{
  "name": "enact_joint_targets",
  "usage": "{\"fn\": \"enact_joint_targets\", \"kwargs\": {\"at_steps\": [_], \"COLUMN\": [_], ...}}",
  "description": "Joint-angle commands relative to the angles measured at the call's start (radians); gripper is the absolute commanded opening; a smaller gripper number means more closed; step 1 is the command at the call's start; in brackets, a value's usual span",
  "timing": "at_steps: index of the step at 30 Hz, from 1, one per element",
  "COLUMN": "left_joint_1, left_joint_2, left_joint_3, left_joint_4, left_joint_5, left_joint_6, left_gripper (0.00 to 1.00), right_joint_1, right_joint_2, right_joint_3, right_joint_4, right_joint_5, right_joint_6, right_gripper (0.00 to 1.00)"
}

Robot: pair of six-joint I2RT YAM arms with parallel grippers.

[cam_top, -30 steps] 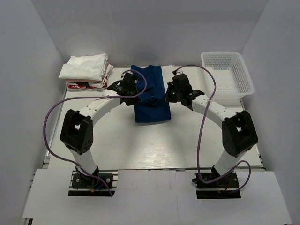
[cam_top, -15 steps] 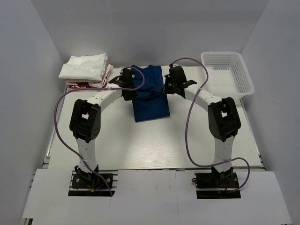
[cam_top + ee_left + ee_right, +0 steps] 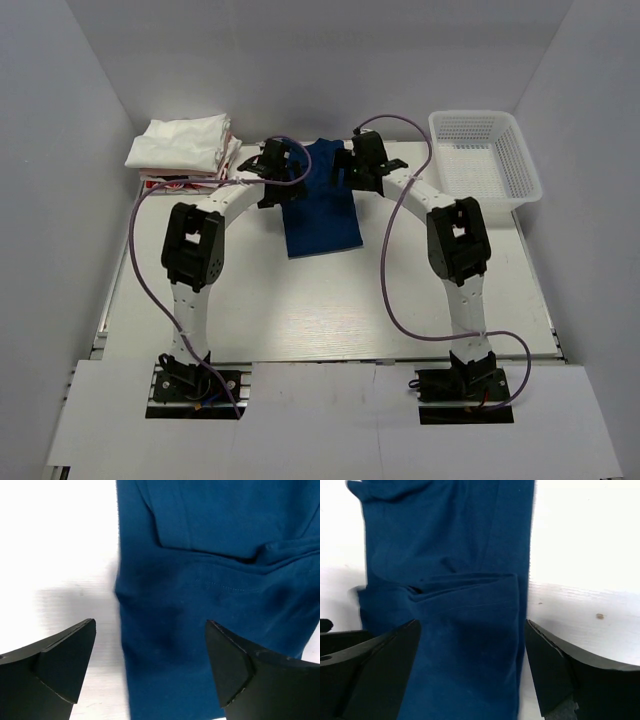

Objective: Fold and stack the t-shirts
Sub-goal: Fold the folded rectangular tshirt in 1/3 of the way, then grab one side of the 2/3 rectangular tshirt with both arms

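White desk (image 3: 300, 310) carries a folded navy t-shirt (image 3: 320, 215) at centre. Left hand (image 3: 150, 625) and right hand (image 3: 472, 625) hover released over its far part, grasping nothing. Folded white t-shirts (image 3: 185, 145) lie far left, and a mesh basket (image 3: 490, 160) sits far right.

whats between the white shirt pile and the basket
The navy t-shirt, with left gripper and right gripper open over its far end; top view.
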State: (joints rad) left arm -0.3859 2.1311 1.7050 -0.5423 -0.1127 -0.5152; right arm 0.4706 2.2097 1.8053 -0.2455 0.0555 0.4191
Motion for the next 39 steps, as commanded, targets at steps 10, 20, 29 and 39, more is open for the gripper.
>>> {"fn": "enact_joint_targets", "kwargs": {"at_steps": [10,20,29,39], "left_joint_1": [0.001,-0.051,-0.073,-0.05], "left_joint_2": [-0.486,-0.518,-0.349,-0.292], "left_joint_3": [-0.462,-0.765,-0.69,-0.668], "left_joint_4": [0.105,0.327,0.305,0.213], "left_joint_5": [0.028,0.399,0.323,0.222], "left_joint_6": [-0.052,-0.095,-0.066,-0.066], "left_gripper": [1.0,1.0,0.73,0.54], "right_joint_1": [0.042,0.026,0.005,-0.012], "right_joint_2": [-0.32,-0.502,-0.433,-0.375], "right_joint_3": [-0.44,-0.788,-0.788,-0.788], "right_joint_4": [0.176,0.272,0.281,0.276], "right_joint_5": [-0.198,-0.109,-0.147,-0.201], "right_joint_6": [0.015,0.064,0.079,0.093], "right_gripper": [0.9,0.9,0.9,0.84]}}
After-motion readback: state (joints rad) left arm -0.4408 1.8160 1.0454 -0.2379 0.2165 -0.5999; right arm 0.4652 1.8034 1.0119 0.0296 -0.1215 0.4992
